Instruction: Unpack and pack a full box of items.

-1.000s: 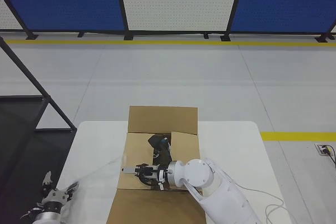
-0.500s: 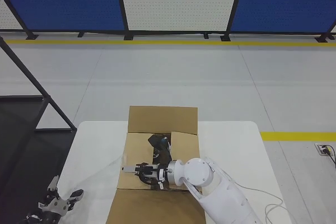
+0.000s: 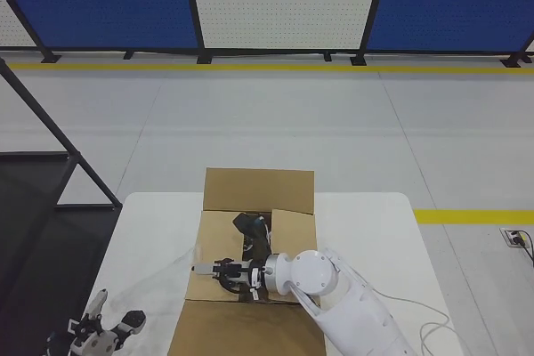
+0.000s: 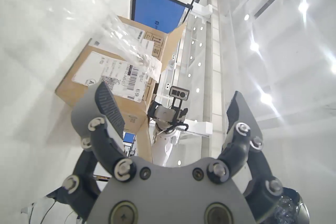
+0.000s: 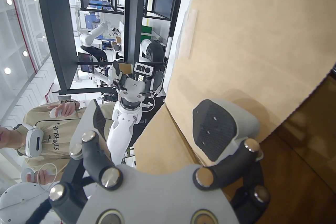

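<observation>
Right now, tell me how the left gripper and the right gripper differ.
The left gripper sits at the table's near left corner, clear of the box; the right gripper is over the box. The left gripper faces the box's labelled outer side; the right gripper faces a bare flap. Both have open, empty jaws.

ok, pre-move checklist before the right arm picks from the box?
1. ok: right gripper is open and empty.
2. ok: left gripper is open and empty, well away from the box.
3. not ok: only the far and near box flaps are open.
4. ok: dark item lies uncovered in the box; what it is, cannot tell.
5. not ok: clear plastic lies against the box's side.
6. cannot tell: any contents under the right arm.
</observation>
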